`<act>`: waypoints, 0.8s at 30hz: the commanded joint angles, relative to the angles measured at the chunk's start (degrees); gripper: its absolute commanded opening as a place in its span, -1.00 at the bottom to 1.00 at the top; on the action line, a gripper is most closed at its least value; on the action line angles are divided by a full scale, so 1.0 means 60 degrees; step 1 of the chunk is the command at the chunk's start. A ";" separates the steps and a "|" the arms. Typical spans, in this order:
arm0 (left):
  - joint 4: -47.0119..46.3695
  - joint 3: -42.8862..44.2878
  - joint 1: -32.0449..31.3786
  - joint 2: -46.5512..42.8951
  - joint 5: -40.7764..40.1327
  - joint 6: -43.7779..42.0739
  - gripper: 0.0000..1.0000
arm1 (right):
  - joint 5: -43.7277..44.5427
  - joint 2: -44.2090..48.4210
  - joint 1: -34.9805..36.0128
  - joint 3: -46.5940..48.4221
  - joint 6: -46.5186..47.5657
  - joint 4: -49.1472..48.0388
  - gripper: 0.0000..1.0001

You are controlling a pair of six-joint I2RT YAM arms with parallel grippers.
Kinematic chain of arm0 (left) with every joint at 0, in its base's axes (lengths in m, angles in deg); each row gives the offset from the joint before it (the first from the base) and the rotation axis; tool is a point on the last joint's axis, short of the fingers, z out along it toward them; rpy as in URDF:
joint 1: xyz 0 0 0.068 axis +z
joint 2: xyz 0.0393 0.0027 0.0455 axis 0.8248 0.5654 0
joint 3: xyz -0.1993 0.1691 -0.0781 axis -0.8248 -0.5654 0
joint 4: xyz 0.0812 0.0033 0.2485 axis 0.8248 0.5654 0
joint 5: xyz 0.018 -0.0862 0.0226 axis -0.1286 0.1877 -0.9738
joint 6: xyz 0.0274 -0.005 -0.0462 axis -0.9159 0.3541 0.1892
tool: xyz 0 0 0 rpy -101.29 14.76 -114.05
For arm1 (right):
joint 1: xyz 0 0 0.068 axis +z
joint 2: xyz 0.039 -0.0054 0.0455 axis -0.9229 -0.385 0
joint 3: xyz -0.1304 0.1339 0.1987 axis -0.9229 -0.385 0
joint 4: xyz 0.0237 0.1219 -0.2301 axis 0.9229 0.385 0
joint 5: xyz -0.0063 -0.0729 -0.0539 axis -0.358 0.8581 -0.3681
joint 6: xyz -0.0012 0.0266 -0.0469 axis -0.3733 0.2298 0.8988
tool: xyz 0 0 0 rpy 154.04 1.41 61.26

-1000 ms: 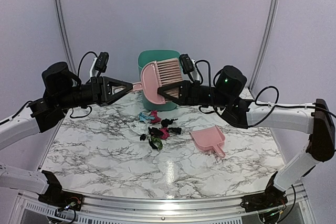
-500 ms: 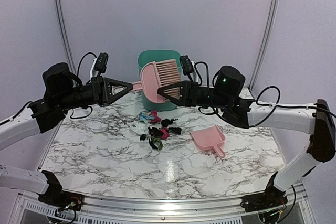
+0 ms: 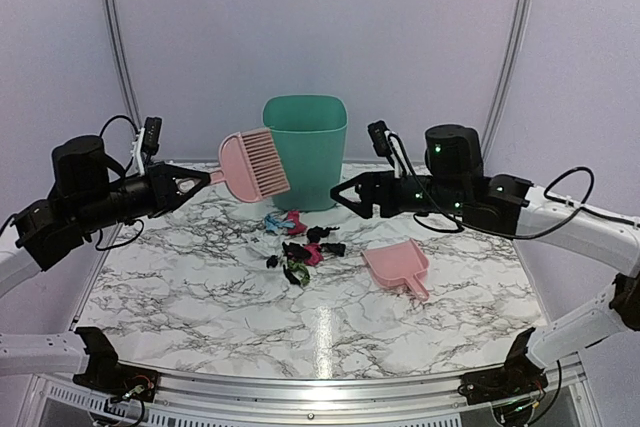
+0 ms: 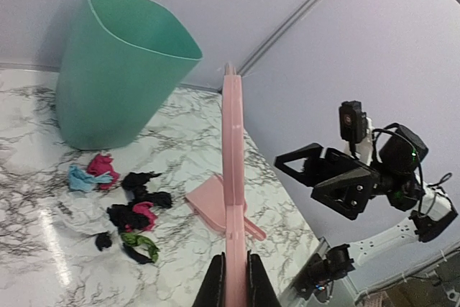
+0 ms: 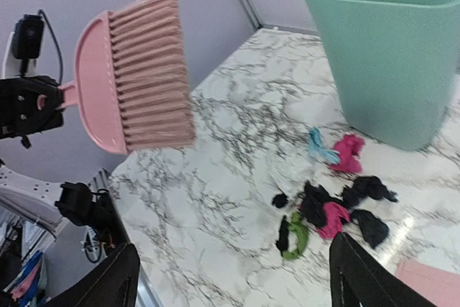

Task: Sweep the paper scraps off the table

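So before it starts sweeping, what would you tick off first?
1. Brush gripped by the left hand: ok, the hand is shut on its handle.
2. Brush down at the table: not ok, it is held in the air, left of the bin.
3. Dustpan in the right hand: not ok, that hand is open and empty, and the dustpan lies on the table.
4. Paper scraps together: ok, they form one loose cluster in front of the bin, left of the dustpan.
5. Dustpan's open edge facing the scraps: cannot tell; its handle points toward the near edge.
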 commanded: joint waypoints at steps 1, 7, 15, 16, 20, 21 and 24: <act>0.1560 -0.0135 -0.0036 -0.0582 -0.1772 -0.0920 -1.00 | 0.2230 0.1212 0.0121 -0.0848 0.0536 0.2064 0.68; 0.2454 -0.0259 -0.0036 -0.0524 -0.2385 -0.1504 -1.00 | 0.5185 0.2646 0.0640 -0.2154 0.0066 0.3341 0.75; 0.2944 -0.0654 -0.0033 -0.0596 -0.2766 -0.2269 -1.00 | 0.6439 0.3009 0.1211 -0.3767 -0.1239 0.4088 0.70; 0.2978 -0.0801 -0.0032 -0.0627 -0.2770 -0.2319 -1.00 | 0.6555 0.3051 0.1287 -0.4015 -0.1342 0.4038 0.69; 0.3209 -0.1333 -0.0033 -0.0794 -0.2849 -0.2366 -1.00 | 0.7068 0.3038 0.1674 -0.4941 -0.1637 0.3565 0.64; 0.3289 -0.1300 -0.0036 -0.0811 -0.2841 -0.2338 -1.00 | 0.7154 0.2986 0.1724 -0.5149 -0.1714 0.3403 0.62; 0.3492 -0.1153 -0.0033 -0.1014 -0.2678 -0.2404 -1.00 | 0.7370 0.2839 0.1752 -0.5609 -0.1887 0.2809 0.59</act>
